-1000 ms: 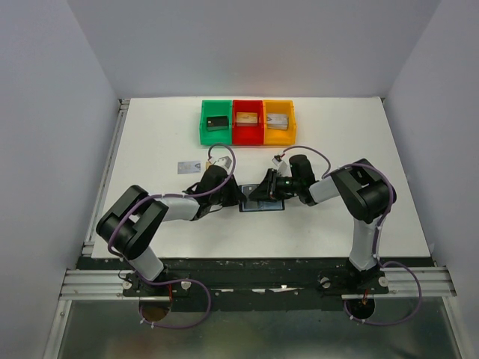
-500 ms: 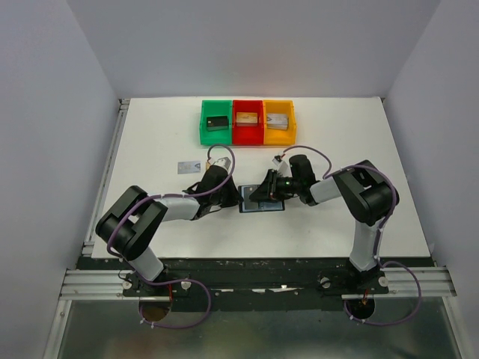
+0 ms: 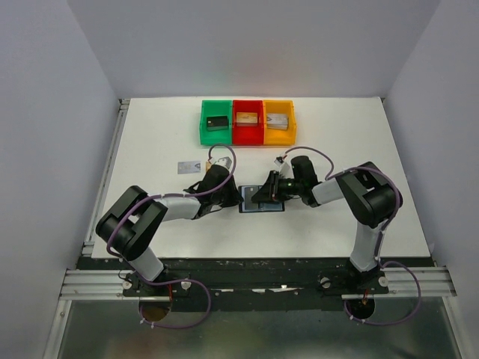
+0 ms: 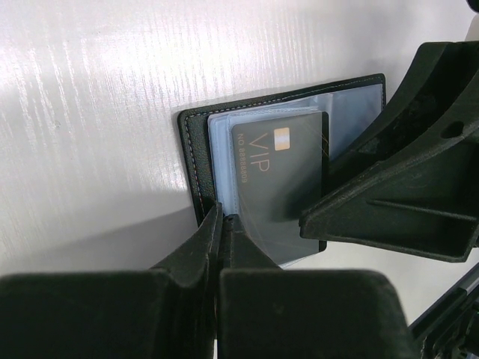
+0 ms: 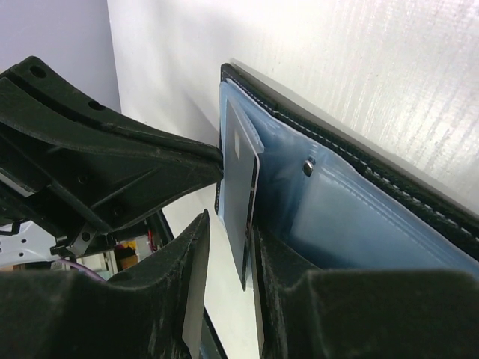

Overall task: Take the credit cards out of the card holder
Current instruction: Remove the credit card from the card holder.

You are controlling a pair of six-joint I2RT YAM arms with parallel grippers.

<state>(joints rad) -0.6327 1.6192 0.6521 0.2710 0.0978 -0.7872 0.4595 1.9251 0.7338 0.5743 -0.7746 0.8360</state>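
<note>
The card holder (image 3: 263, 204) lies open on the table between my two grippers, its blue-grey lining up. My left gripper (image 3: 238, 196) is shut on its left edge (image 4: 191, 149); the fingertips meet there in the left wrist view (image 4: 222, 218). A black credit card marked VIP (image 4: 277, 172) sticks out of a clear slot. In the right wrist view this card (image 5: 241, 179) stands between my right gripper's jaws (image 5: 230, 224), which are open, with a gap on the left side. The wallet lining (image 5: 352, 217) lies to the right. A pale silver card (image 3: 191, 167) lies on the table to the left.
Green (image 3: 215, 122), red (image 3: 248, 122) and yellow (image 3: 278, 122) bins stand in a row at the back, each with bank cards inside. The right gripper's fingers (image 4: 397, 179) fill the right of the left wrist view. White walls enclose the table.
My right arm has shifted slightly to the right. The left gripper and the card holder stay where they were.
</note>
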